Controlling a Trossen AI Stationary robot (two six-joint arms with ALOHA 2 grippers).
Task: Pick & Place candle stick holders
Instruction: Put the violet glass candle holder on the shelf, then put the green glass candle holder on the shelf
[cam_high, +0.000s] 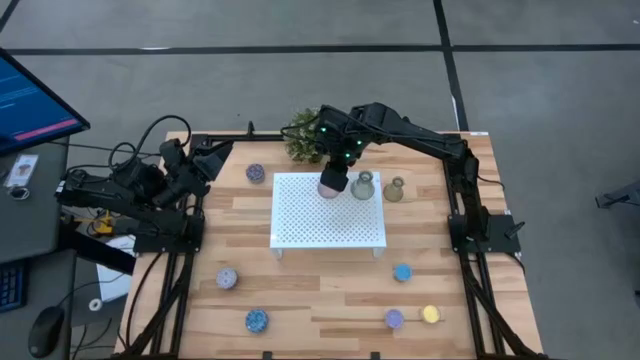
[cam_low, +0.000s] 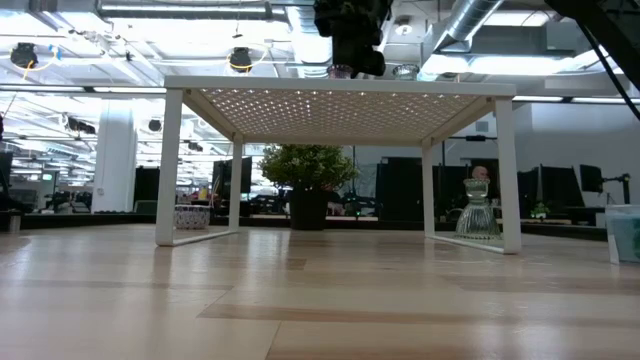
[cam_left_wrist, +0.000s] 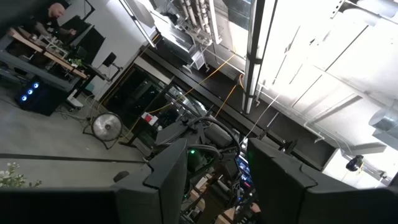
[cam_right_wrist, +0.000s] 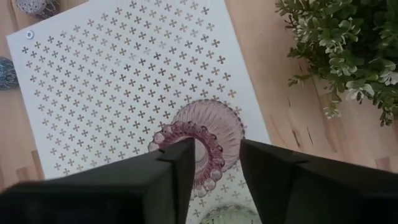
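High view showing a white perforated rectangular tray (cam_high: 328, 215) standing mid-table, with a bushy green potted plant (cam_high: 303, 136) crowding just beyond its far edge. Sitting on the tray's far right corner: a dull green glass vase-shaped candle holder (cam_high: 363, 186), just right of the right gripper (cam_high: 334, 178); a second greenish one (cam_high: 394, 190) resting on the wood beside the tray. Lying scattered well apart: low round pucks, speckled purple far left (cam_high: 256, 173), lilac (cam_high: 227, 278) and speckled blue (cam_high: 257, 320) near left, blue (cam_high: 402, 272), lilac (cam_high: 394, 318) and yellow (cam_high: 430, 314) near right. Right gripper's dark fingers (cam_right_wrist: 177, 171) standing part-open, straddling the ribbed rim of a pink glass vase-shaped candle holder (cam_right_wrist: 202, 140) on the tray. Left gripper (cam_left_wrist: 217, 180) waiting raised above the table's far left corner, fingers apart, holding nothing.
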